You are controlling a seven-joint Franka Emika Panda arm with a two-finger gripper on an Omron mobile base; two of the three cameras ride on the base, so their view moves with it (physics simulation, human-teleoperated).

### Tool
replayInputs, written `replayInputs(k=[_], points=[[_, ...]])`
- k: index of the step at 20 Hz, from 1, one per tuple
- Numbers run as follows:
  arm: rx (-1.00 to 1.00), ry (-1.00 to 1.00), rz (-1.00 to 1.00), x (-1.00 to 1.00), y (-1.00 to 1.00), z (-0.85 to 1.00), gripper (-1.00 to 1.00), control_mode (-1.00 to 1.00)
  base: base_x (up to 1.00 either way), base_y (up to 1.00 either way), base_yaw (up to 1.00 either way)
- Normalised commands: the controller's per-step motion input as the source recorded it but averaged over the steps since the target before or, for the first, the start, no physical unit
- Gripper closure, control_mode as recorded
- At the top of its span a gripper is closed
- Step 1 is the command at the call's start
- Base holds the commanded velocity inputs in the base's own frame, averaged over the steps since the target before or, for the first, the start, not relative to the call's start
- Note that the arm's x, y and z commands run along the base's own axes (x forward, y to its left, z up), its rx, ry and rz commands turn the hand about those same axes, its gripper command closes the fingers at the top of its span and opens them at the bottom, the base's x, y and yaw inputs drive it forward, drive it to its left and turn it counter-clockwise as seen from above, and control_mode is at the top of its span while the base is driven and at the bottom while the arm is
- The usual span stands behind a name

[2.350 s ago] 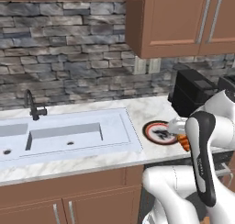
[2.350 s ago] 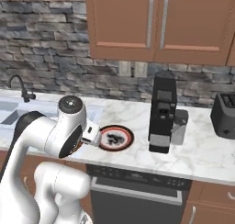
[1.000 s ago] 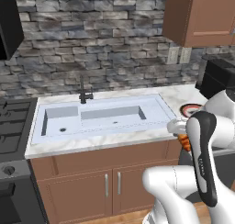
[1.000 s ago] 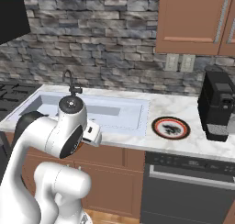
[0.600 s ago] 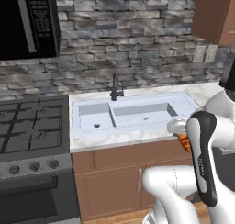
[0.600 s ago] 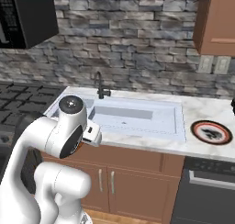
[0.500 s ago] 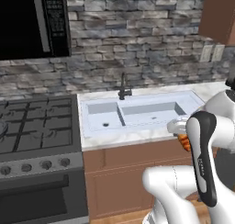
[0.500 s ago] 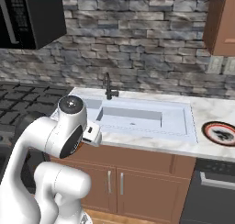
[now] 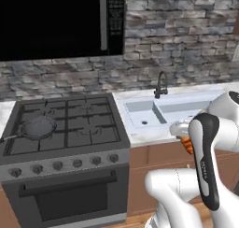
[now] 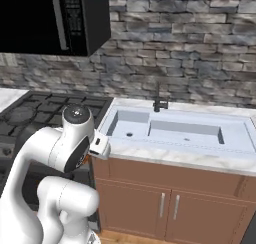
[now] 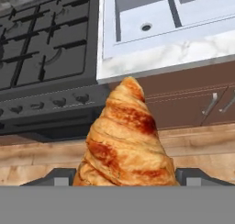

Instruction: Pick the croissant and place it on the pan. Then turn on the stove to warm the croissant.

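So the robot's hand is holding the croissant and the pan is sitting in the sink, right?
Not quite. The hand does hold the croissant, but the pan sits on the stove, on a left burner, not in the sink. The left base view shows it.

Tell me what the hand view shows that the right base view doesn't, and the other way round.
The hand view alone shows the croissant held in the gripper and the stove's front knobs. The right base view alone shows the faucet and the microwave. Both show the stove grates, the sink and the cabinet doors.
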Motion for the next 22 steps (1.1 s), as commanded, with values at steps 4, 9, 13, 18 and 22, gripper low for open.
replayInputs(k=[4,9,13,18,22], points=[[0.00,0.00,0.00,0.00,0.00,0.00,1.00,1.00,-0.04,0.63,0.00],[0.00,0.00,0.00,0.00,0.00,0.00,1.00,1.00,-0.06,0.63,0.00],[0.00,0.00,0.00,0.00,0.00,0.00,1.00,1.00,-0.05,0.61,0.00],[0.00,0.00,0.00,0.00,0.00,0.00,1.00,1.00,-0.02,0.55,0.00],[0.00,0.00,0.00,0.00,0.00,0.00,1.00,1.00,0.00,0.49,0.00]])
